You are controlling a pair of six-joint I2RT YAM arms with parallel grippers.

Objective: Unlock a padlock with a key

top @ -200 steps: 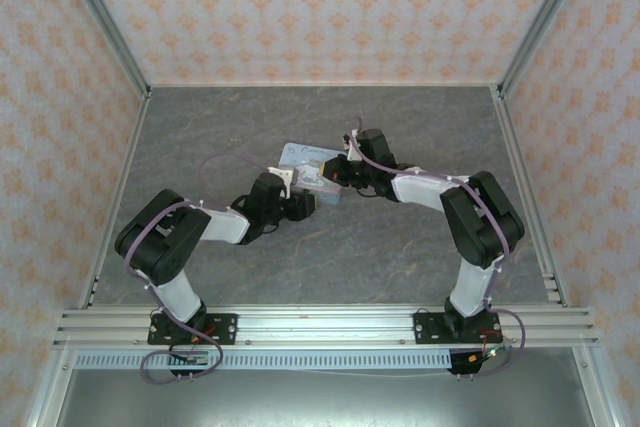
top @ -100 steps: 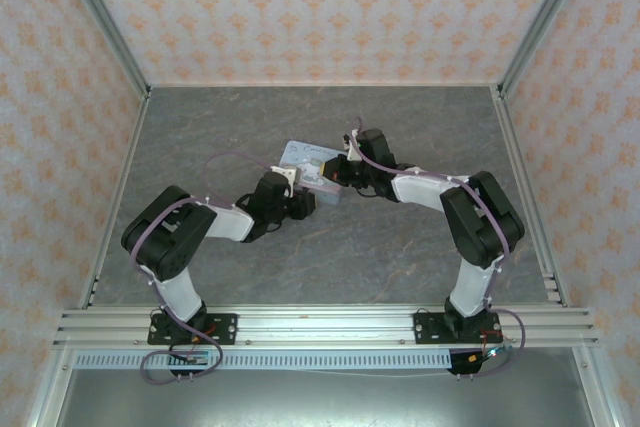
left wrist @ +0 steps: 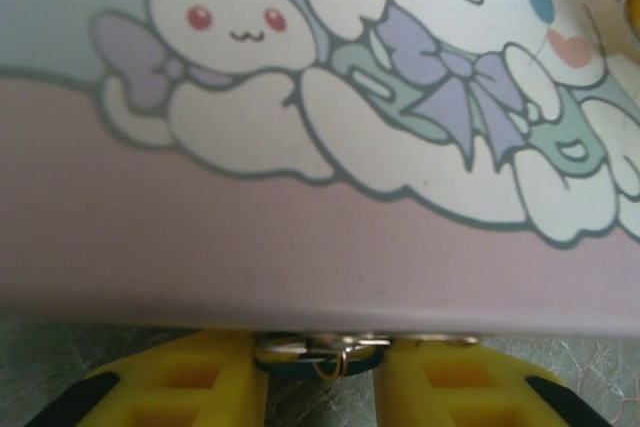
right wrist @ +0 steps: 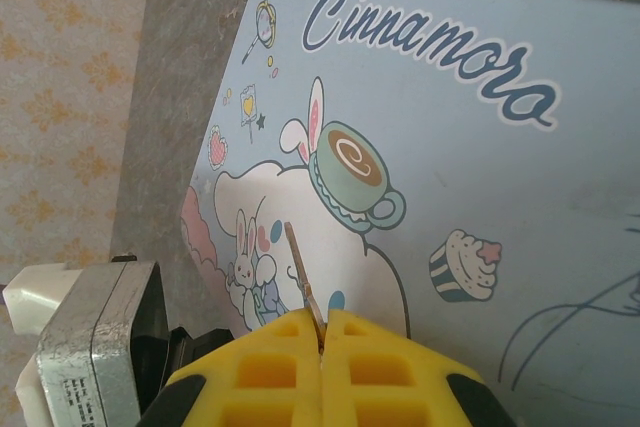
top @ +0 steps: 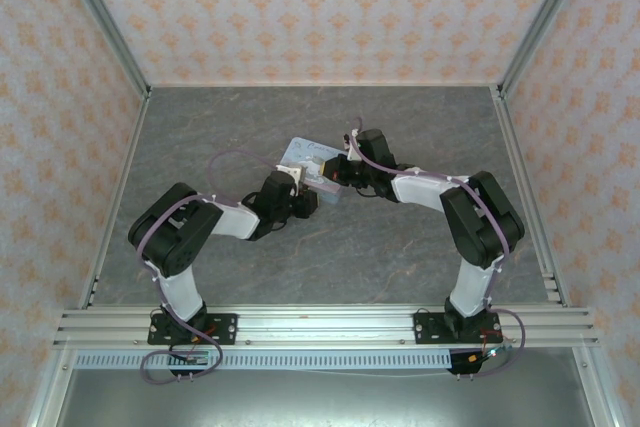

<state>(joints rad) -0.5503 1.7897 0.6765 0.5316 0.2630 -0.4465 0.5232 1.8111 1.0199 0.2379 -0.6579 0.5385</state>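
Your right gripper [right wrist: 322, 322] is pressed shut on the key [right wrist: 299, 269], whose long axis slants up-left over the tin [right wrist: 450, 197] (blade outward). Your left gripper [left wrist: 320, 355] is closing on the padlock [left wrist: 296, 361] at the tin's edge.

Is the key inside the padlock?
No, the key sticks out bare from the shut right gripper, with the tin behind it.

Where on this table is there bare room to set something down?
Bare table between the tin and the back wall, beside the left wall, and between the two arm bases. Crowded around the tin, where the left gripper and right gripper sit.
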